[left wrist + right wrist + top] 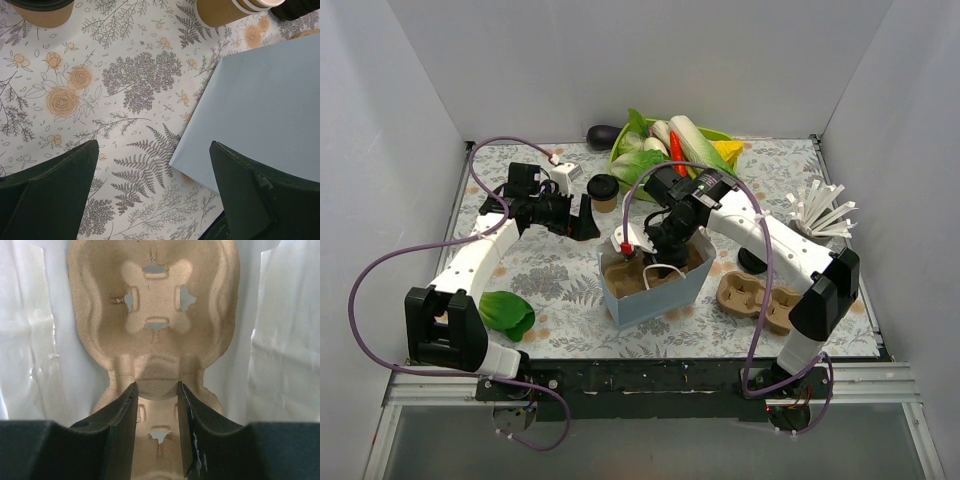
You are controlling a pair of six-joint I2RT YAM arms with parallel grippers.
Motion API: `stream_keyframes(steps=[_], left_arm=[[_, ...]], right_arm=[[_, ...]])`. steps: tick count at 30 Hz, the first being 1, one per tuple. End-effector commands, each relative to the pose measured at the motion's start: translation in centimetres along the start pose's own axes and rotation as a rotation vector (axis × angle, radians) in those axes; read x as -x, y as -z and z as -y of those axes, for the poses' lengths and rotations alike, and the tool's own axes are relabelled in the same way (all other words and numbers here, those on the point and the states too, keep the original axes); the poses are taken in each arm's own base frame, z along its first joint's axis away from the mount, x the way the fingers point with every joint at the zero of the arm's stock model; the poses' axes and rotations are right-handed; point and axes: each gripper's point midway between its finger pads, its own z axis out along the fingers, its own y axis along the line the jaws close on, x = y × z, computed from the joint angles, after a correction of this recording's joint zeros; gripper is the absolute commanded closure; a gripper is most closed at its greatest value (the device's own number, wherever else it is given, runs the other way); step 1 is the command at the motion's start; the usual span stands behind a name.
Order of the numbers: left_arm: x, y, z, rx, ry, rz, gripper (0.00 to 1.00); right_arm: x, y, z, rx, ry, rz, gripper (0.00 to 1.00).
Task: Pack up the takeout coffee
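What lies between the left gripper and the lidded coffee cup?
Only bare floral tablecloth, in the left wrist view, between the left gripper and the coffee cup.

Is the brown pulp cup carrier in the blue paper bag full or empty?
Empty: the brown pulp cup carrier shows bare wells; the black-lidded tan paper cup stands outside the blue paper bag.

The coffee (603, 192) is a small tan paper cup with a black lid pressed on. It stands upright on the table (560, 270), behind the bag's (655, 285) far left corner and apart from it, not inside it. It is far shorter than the bag. Any banding on its wall is too small to tell from above.
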Motion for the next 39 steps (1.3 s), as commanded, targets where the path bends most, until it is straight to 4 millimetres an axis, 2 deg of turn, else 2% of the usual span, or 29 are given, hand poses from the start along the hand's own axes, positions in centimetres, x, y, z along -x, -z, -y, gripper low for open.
stream_keyframes(steps=[1,7,12,20,39], left_arm=[[2.3,2.0,0.7,0.024,-0.070,0.063,0.04],[2.6,2.1,0.7,0.026,-0.084,0.069,0.05],[2.5,2.2,0.6,0.029,-0.098,0.062,0.04],[2.0,2.3,0.0,0.058,-0.119,0.056,0.04],[2.0,2.3,0.1,0.059,-0.126,0.050,0.03]], right_arm=[[0.1,-0.4,0.4,-0.020,0.040,0.009,0.99],[-0.9,-1.3,0.3,-0.025,0.086,-0.008,0.99],[-1.7,-1.2,0.7,-0.042,0.161,-0.046,0.99],[-3.2,-1.7,0.1,-0.011,0.223,-0.097,0.99],[-6.5,-4.5,-1.7,0.064,0.177,-0.146,0.99]])
